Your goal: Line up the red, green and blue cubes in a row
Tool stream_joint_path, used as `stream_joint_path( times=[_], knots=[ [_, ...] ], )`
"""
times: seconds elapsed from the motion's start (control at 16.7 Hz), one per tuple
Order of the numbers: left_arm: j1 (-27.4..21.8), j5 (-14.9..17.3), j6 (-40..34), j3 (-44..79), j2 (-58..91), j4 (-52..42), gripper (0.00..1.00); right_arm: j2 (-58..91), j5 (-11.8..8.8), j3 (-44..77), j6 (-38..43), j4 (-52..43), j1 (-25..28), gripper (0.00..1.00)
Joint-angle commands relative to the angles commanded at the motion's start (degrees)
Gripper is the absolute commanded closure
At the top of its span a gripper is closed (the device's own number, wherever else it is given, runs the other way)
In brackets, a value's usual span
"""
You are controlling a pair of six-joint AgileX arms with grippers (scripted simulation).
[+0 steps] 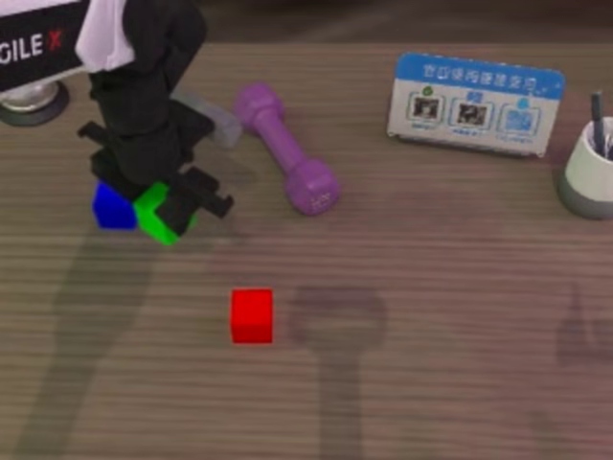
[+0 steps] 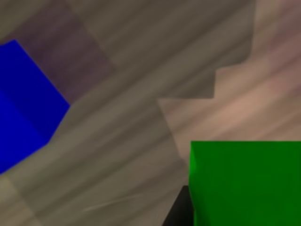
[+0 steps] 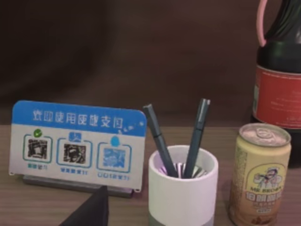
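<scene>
At the top view's left, my left gripper (image 1: 177, 206) is shut on the green cube (image 1: 163, 216), which sits tilted in its grasp. In the left wrist view the green cube (image 2: 244, 183) fills the lower corner, with one dark finger (image 2: 181, 212) against its side. The blue cube (image 1: 113, 206) rests on the table right beside the green one, on its left; it shows too in the left wrist view (image 2: 23, 113). The red cube (image 1: 252, 315) lies alone nearer the table's front, right of the other two. My right gripper is parked out of the top view at the right.
A purple dumbbell (image 1: 287, 149) lies just right of the left arm. At the back right stand a blue and white sign (image 1: 476, 103) and a white pen cup (image 1: 589, 163). The right wrist view also shows a drink can (image 3: 261, 174) and a dark bottle (image 3: 280, 80).
</scene>
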Motion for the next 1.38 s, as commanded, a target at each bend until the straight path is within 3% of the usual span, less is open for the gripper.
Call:
stream_joint_path(
  times=[0.3,0.78,0.96,1.14,1.38],
  knots=[
    [-4.4,-0.1,-9.4,3.0,1.4,-1.6,1.00,0.0,0.0,0.0,0.0,0.0,0.0,0.00],
    [-18.4,-0.3,-47.3,9.4,5.0,-6.7,1.00,0.0,0.0,0.0,0.0,0.0,0.0,0.00],
    [-22.7,-0.5,-57.5,11.1,5.0,-7.6,1.00,0.0,0.0,0.0,0.0,0.0,0.0,0.00],
    [-25.0,-0.7,-62.3,12.2,4.6,-7.8,1.00,0.0,0.0,0.0,0.0,0.0,0.0,0.00],
    [-25.2,-0.7,-62.6,12.3,4.6,-7.8,1.00,0.0,0.0,0.0,0.0,0.0,0.0,0.00]
  ],
)
